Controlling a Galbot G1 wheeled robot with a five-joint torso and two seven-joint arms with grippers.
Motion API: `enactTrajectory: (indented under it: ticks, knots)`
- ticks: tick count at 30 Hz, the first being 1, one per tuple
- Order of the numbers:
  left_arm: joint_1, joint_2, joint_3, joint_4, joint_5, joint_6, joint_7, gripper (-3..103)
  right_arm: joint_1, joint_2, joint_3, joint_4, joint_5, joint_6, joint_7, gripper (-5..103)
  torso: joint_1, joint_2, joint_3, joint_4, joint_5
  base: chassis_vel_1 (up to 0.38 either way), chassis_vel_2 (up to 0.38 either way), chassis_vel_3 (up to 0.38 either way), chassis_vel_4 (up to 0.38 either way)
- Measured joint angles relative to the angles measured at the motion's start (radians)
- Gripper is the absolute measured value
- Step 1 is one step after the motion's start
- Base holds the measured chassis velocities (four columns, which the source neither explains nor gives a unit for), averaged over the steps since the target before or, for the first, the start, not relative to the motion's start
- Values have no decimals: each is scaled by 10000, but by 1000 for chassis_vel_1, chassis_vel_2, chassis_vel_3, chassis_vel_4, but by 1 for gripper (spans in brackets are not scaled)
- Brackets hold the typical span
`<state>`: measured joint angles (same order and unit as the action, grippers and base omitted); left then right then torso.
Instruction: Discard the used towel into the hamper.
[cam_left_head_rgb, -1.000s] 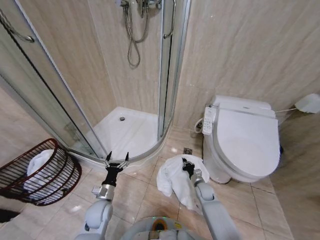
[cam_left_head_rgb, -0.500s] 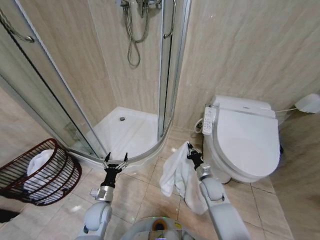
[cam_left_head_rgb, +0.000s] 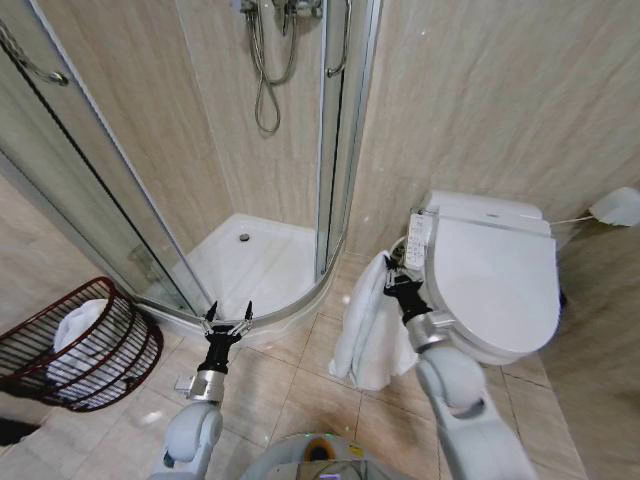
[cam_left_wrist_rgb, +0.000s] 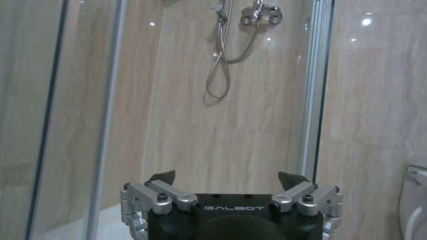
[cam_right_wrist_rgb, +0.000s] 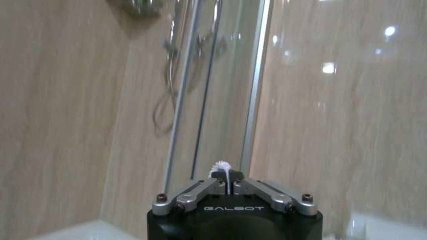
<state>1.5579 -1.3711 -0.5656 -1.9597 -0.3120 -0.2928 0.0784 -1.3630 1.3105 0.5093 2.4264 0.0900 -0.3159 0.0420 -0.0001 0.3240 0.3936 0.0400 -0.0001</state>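
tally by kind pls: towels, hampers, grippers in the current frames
Towels: 2, the white towel hanging from the shut right gripper, and the white towel in the hamper
Hampers: 1, the hamper on the floor at left
Grippers: 2, the right gripper and the open, empty left gripper near the shower tray
Total: 5

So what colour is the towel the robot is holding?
White. The towel hanging from the right gripper shows best in the head view.
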Motion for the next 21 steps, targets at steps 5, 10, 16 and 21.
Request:
enactTrajectory:
  ticks: [5,10,16,21]
  knots:
    - [3,-26,1,-73,9,1,-66,100,-283,-803,448,869,980,-416,425,1,0,0,0,-1,0,0,0,0,0]
    - [-57,-126,33,-131,53,88,-150,100,-439,-1388,1083,886,2002,-569,910,1,0,0,1,-1,3,0,0,0,0]
    - [54,-124,26,-216,-52,245,-146,100,-448,-1546,1202,840,2119,-657,956,1,0,0,1,1,1,0,0,0,0]
    - [21,-8,-25,-214,-212,246,-29,100,-563,-1506,1165,807,2032,-664,891,1,0,0,1,-1,1,0,0,0,0]
